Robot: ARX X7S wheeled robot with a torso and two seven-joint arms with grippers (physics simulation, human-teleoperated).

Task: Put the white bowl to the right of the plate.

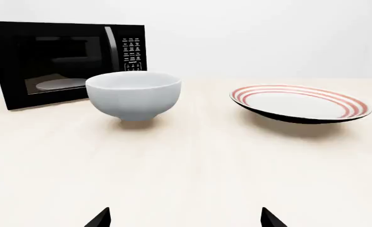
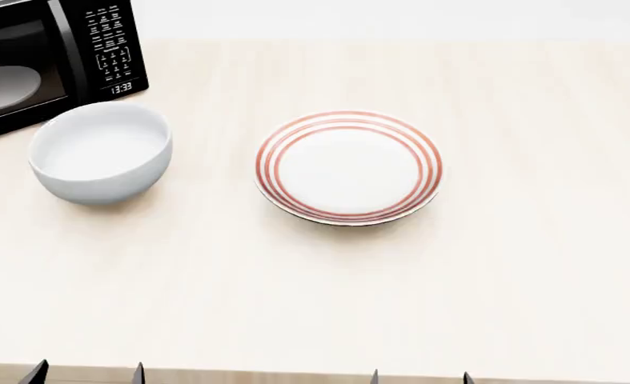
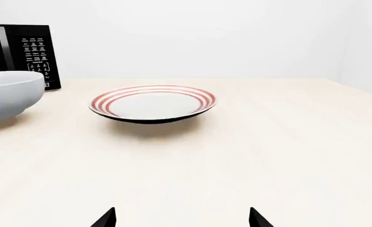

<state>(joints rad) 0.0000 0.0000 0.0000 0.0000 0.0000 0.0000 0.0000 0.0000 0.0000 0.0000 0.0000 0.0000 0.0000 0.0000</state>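
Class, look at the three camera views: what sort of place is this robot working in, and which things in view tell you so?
Most likely a simulated kitchen counter or table. The clues: a black microwave with a keypad, a white bowl in front of it, and a red-ringed plate, all on a pale wooden tabletop against a plain white wall.

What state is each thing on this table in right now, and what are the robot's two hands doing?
White bowl: upright, empty, left of the plate, untouched.
Plate: lying flat, empty, mid-table.
Microwave: door shut, pale disc inside, clock display lit.
Left hand: open, holding nothing, short of the bowl.
Right hand: open, holding nothing, short of the plate.
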